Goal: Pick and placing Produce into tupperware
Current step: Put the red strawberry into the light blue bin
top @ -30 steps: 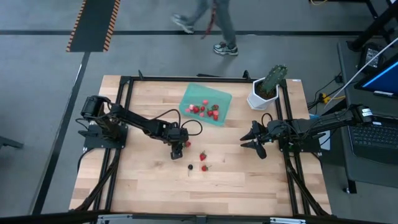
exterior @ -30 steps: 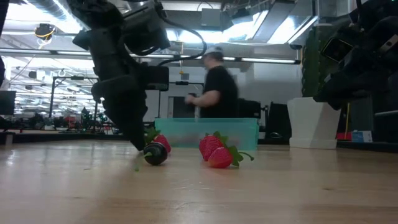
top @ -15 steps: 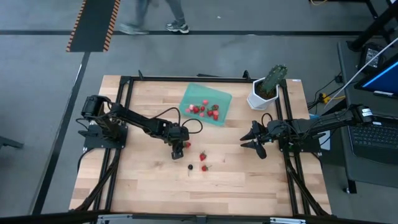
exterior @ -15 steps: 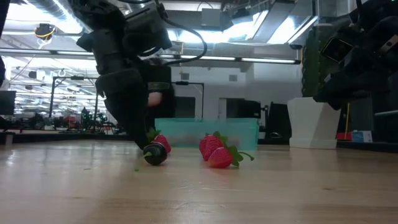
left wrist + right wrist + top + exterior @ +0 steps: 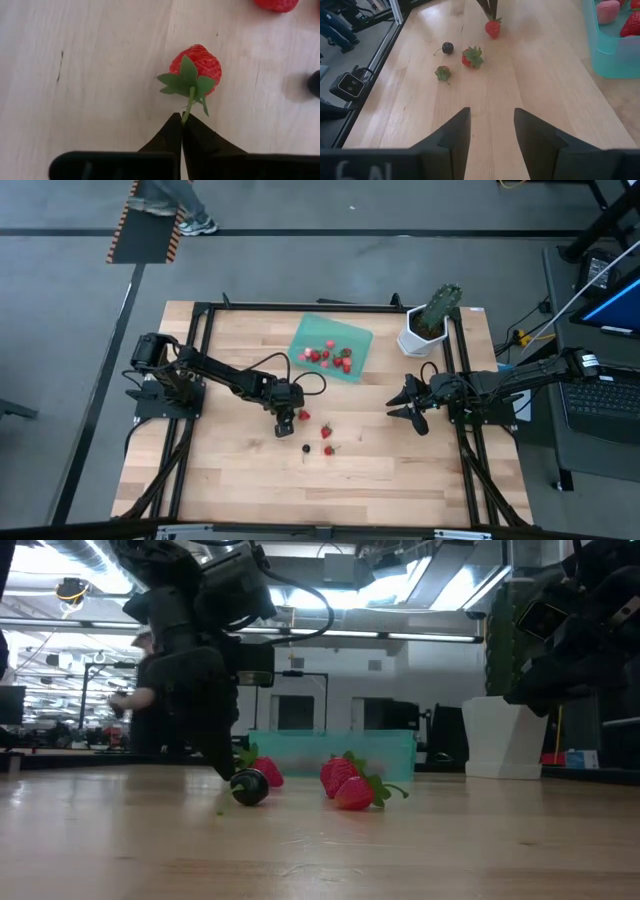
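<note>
The left gripper (image 5: pixel 181 119) pinches a strawberry's (image 5: pixel 196 66) green stem on the table (image 5: pixel 240 480), near the tupperware (image 5: pixel 331 347). The right gripper (image 5: pixel 491 131) waits spread near the table's right edge.

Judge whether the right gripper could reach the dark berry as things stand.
Probably yes: the right gripper is open, though two loose strawberries lie between it and the dark berry, partly in the way.

You have four loose pieces on the wooden table (image 5: pixel 230 470): three red strawberries (image 5: pixel 493 28) and one dark berry (image 5: pixel 448 48). One teal tupperware (image 5: pixel 358 336) holds several more red and pink berries, too clustered to count. One potted cactus (image 5: pixel 437 308) stands nearby.
</note>
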